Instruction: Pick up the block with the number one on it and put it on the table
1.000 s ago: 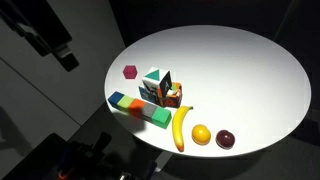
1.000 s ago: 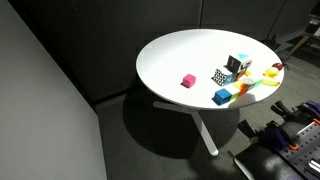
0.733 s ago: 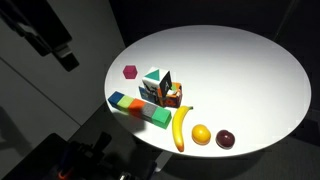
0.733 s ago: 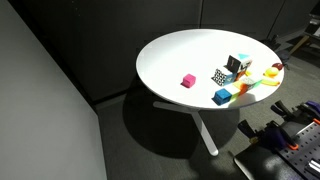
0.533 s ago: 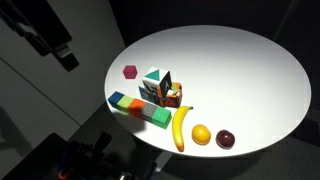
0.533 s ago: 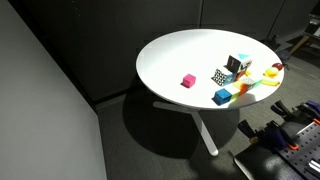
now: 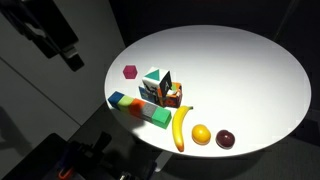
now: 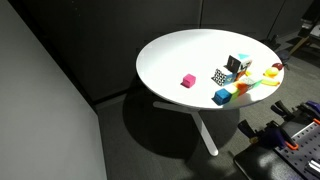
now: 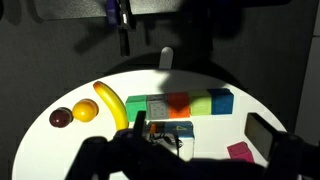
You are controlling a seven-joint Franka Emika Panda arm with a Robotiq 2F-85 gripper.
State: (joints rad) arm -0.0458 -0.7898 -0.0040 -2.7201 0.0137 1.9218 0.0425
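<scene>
The block with the number one is a small teal-green, white and dark cube near the table's edge, also seen in the other exterior view. It stands on top of a red-orange cube and a blue one, behind the long multicoloured bar. In the wrist view the block lies below and between my fingers, partly hidden by dark gripper parts. My gripper is open and empty, high above the round white table, apart from every object. In an exterior view the gripper hangs at the upper left.
A magenta block lies left of the cubes. A banana, an orange and a dark plum lie along the near edge. The table's far half is bare white. Dark floor surrounds the table.
My gripper has shifted slightly to the right in the exterior view. The objects on the table have not moved.
</scene>
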